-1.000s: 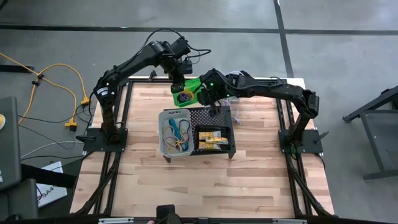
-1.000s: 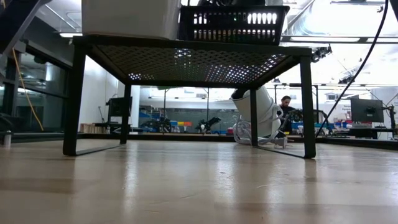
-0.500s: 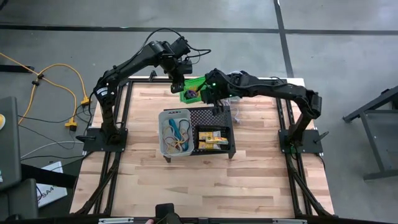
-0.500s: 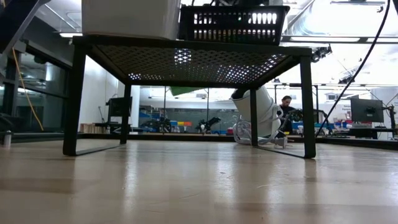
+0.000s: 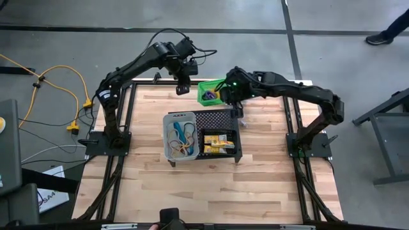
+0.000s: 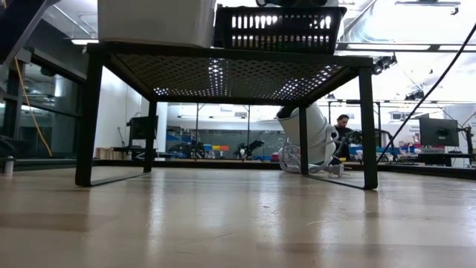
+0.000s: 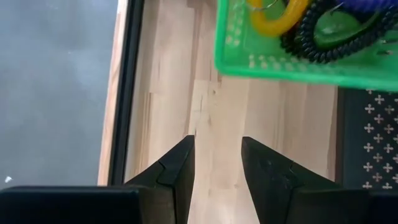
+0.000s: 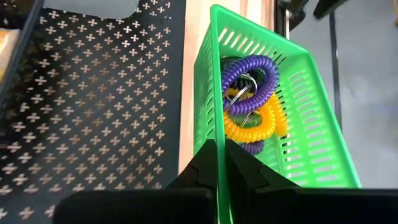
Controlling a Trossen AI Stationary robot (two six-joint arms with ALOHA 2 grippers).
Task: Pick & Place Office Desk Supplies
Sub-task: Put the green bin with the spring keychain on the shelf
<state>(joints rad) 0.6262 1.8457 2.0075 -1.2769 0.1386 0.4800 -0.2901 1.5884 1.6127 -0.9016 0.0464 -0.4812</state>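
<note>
A green slotted bin (image 5: 208,91) hangs over the table's far edge, behind the black perforated stand (image 5: 217,119). It holds purple (image 8: 249,74), yellow (image 8: 252,127) and black coiled loops. My right gripper (image 8: 217,146) is shut on it. My left gripper (image 7: 217,149) stands open and empty to the bin's left (image 5: 182,86), apart from it. On the stand sit a clear bin (image 5: 179,135) of rubber bands and a black bin (image 5: 219,139) of yellow packets. My right gripper pinches one long side wall of the green bin at its rim (image 8: 215,127), one finger outside the wall and one inside. The fingers slant downward from the table's right side. The bin hangs clear of the table, its opening up, the loops lying inside.
The stand fills the table's middle, its legs (image 6: 85,119) on the wood. A round white-and-silver device (image 6: 309,138) with a cable lies behind the stand's right side. Bare wood (image 5: 211,191) stretches toward the near edge. A person's shoe (image 5: 383,35) shows on the floor at far right.
My right gripper has moved toward the table's right edge and up, rolling its wrist and carrying the green bin away from my left gripper. The bin has risen; the low view caught its green under the stand half a second ago and now does not.
</note>
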